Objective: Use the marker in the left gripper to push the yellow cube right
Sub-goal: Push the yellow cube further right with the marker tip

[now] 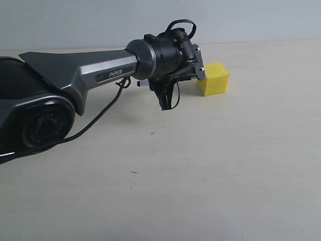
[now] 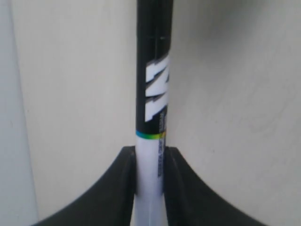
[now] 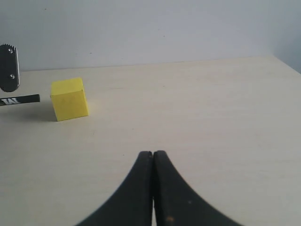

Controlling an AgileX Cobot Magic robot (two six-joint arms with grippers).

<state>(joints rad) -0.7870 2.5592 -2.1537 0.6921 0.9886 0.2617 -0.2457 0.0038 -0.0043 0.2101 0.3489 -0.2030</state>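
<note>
Your grey PiPER arm (image 1: 85, 75) spans the frame's left; left gripper (image 2: 149, 160) jaws clamp the marker (image 2: 151, 94) level, cap just beside the yellow cube (image 1: 214, 78), upper right of centre, seemingly poised to shove. Right gripper (image 3: 153, 157) jaws closed, empty.

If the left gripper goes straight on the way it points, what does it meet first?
Probably the table top: the left gripper, holding the black-capped white marker, points down at it across a gap.

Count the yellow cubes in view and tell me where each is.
1. The yellow cube sits on the table, right of the left gripper in the exterior view. The arm may hide others.
</note>
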